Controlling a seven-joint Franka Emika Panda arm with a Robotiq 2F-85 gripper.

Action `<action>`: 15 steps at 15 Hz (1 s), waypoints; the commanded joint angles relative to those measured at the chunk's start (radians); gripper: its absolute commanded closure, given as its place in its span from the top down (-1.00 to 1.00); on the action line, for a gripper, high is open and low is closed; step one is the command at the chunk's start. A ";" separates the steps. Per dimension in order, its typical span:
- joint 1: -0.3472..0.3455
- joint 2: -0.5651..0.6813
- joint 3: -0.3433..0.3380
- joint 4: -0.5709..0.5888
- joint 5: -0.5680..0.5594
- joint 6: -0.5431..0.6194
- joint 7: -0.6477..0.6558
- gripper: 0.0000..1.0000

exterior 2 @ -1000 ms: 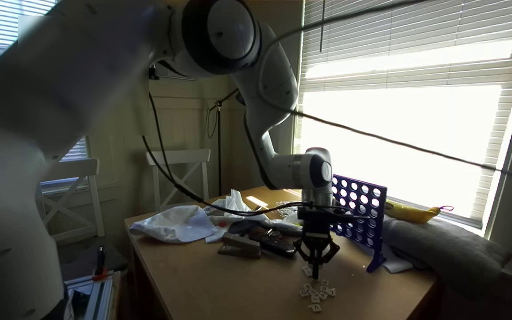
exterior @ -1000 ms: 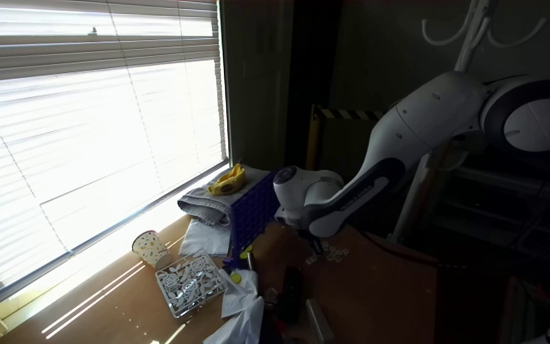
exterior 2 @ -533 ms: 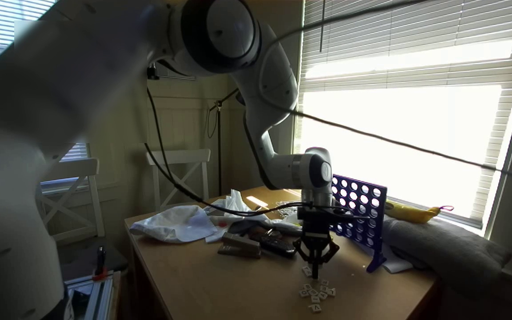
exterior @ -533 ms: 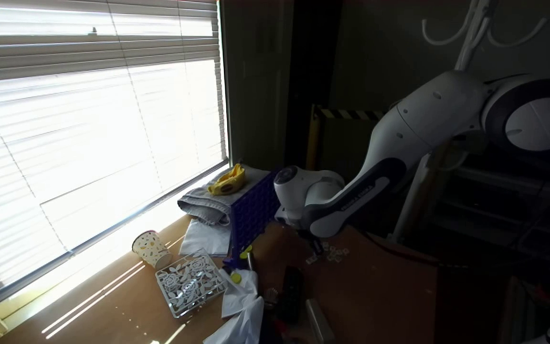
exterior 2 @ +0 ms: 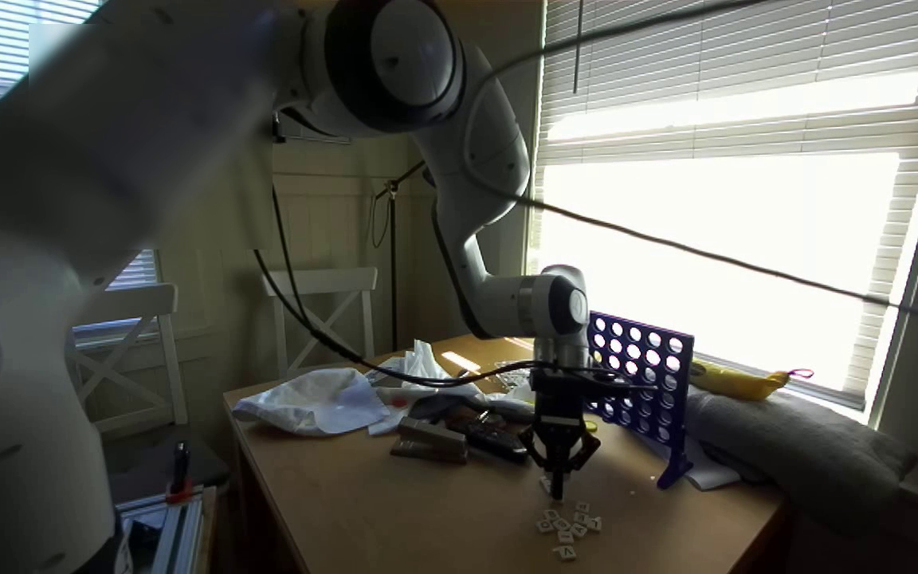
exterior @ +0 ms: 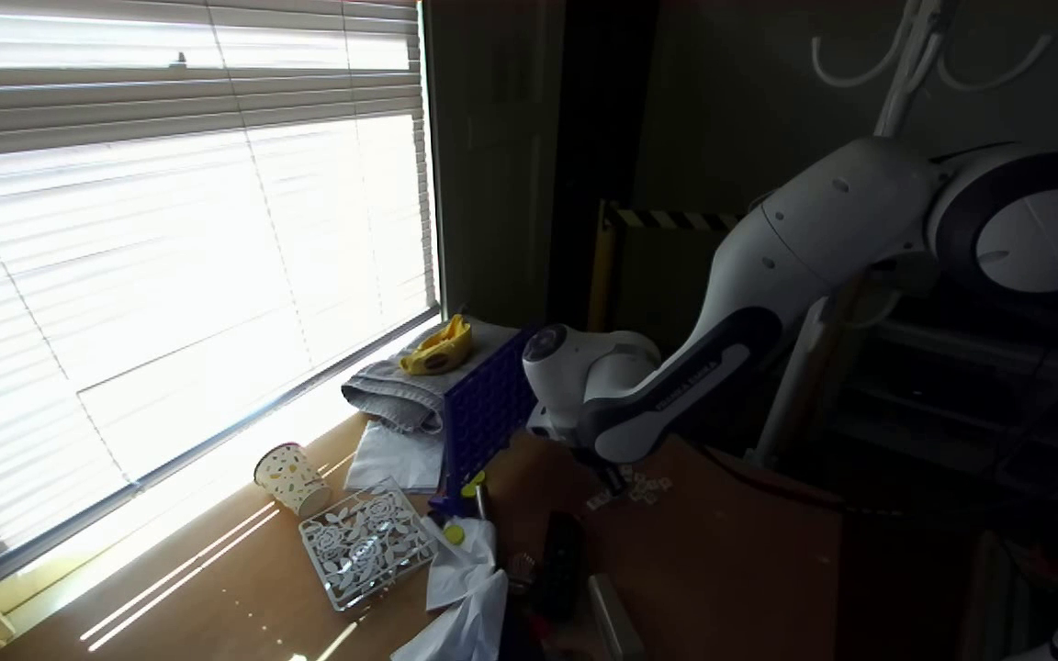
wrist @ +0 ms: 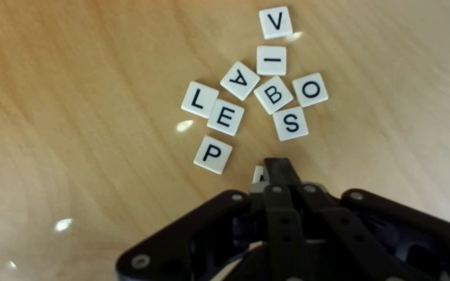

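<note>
Exterior views share the table (exterior 2: 443, 510), seemingly from opposite ends; the wrist view faces tiles (wrist: 274, 95) just below.

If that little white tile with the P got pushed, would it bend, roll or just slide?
The P tile would probably slide rather than roll: it lies flat and is square. The tabletop looks smooth, so the tile may skid easily. Its straight, crisp edges suggest a stiff piece, unlikely to bend.

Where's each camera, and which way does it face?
An exterior view: raised, facing across the table; window at picture left, arm at right.
An exterior view: close beside the arm, facing a chair beyond the table; jaws show.
Wrist view: sits above the shut jaws it shows, looking down at letter tiles.
Both exterior views share the blue rack.
</note>
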 commanded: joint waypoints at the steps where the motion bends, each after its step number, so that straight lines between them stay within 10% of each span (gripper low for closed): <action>1: 0.005 0.000 0.004 -0.021 -0.020 -0.019 -0.034 -1.00; 15: 0.039 0.023 -0.009 0.005 -0.100 -0.033 -0.067 -1.00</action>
